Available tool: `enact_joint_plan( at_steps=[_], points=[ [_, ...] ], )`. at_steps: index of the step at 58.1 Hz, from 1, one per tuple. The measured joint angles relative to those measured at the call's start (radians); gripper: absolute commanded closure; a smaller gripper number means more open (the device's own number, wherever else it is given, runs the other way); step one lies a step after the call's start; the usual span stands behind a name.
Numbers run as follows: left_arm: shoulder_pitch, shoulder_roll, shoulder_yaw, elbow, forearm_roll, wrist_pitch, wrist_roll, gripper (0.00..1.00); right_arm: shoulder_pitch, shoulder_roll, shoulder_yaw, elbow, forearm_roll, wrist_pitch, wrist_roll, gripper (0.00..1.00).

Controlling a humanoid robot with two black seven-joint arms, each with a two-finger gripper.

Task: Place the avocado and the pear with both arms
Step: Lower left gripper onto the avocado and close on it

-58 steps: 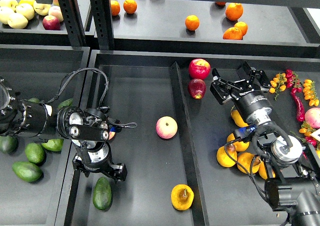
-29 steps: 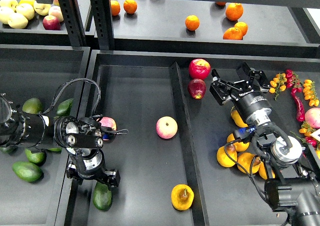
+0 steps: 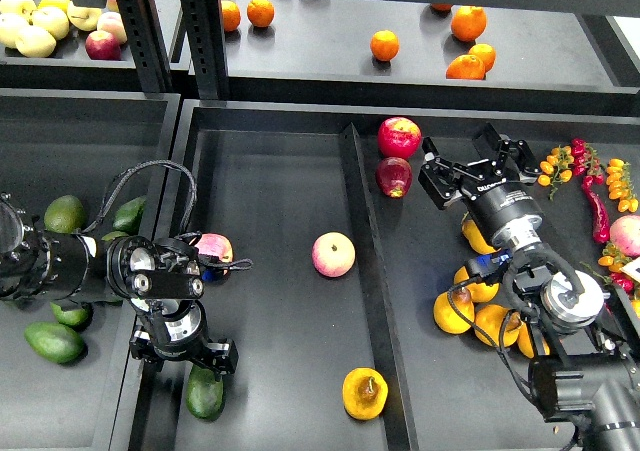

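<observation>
Nearest, at 6 o'clock in the middle tray [image 3: 270, 171]: the pear [image 3: 364, 392], brown blotch up, lying free. Just left at 7, the avocado [image 3: 205, 392], also lying free, half tucked under the left gripper [image 3: 185, 356], which hangs right over its top end, probably lined up for a grab. Fingers there wide apart. Further out at 2 o'clock, the right gripper [image 3: 478, 167] with fingers spread, empty, parked above the side bin, nowhere near the pear yet.
</observation>
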Motion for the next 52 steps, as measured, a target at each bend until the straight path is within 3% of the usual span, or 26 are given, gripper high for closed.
enact_joint_plan(
  at_steps=[36,52],
  points=[
    [0.089,0.0,-0.091,0.043,0.016,0.0,0.0,0.01,0.0,0.0,-0.003,-0.001,0.0,0.0,0.0,0.01],
    [0.095,0.0,-0.096,0.055,0.022,0.0,0.0,0.18,-0.001,0.0,-0.003,0.0,0.0,0.003,0.0,0.01]
  ],
)
